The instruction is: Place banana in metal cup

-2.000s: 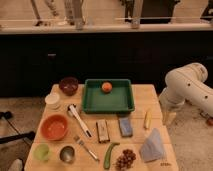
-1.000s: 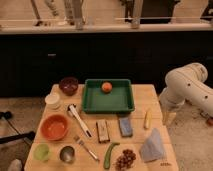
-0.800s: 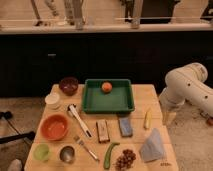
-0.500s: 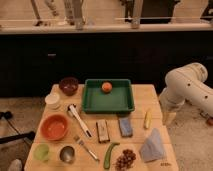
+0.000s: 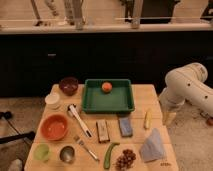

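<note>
Camera view: your arm (image 5: 187, 85) stands off the right edge of the tabletop (image 5: 145, 95).
Tool (image 5: 169, 119): hangs beside that edge, jaws wide, nothing in them.
Banana (image 5: 147, 119): lies near the right edge, just right of the blue block (image 5: 125, 126), close to your tool.
Metal cup (image 5: 67, 153): front left, between the light-green cup (image 5: 42, 151) and the fork (image 5: 86, 148), well apart from the banana.

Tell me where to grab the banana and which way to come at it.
Take the banana at its middle, coming straight down from above, with the jaws closing across its narrow width. It lies flat on the table near the right edge, its length running front to back, with bare wood on both sides. The gripper hangs just beyond that edge, beside it.
</note>
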Motion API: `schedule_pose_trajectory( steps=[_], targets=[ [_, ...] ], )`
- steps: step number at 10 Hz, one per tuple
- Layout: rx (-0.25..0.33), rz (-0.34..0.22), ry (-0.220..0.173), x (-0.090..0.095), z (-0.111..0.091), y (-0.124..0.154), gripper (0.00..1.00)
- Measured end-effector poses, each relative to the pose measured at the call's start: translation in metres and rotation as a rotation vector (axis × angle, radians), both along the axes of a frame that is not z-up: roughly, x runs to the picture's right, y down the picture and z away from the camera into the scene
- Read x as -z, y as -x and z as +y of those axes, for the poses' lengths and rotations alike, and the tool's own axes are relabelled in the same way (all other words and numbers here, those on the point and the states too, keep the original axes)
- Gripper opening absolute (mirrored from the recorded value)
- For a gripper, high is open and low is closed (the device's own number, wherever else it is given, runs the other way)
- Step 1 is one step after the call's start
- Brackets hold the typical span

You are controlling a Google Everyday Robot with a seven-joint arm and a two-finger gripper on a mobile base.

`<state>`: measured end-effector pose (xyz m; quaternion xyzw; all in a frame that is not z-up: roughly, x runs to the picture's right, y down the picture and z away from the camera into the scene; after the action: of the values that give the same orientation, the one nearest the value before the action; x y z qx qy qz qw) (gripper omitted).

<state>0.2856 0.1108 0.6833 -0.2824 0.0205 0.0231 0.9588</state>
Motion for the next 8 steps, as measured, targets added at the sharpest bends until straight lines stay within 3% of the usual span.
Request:
schedule_pose_trajectory(
  steps=[3, 5, 8],
  targets=[
    [0.002, -0.003, 0.0, 0.0, -0.001, 0.0, 0.8],
    [0.059, -0.034, 0.029, 0.001, 0.0, 0.004, 0.8],
    [0.361, -0.202, 0.115, -0.008, 0.001, 0.024, 0.8]
  ],
)
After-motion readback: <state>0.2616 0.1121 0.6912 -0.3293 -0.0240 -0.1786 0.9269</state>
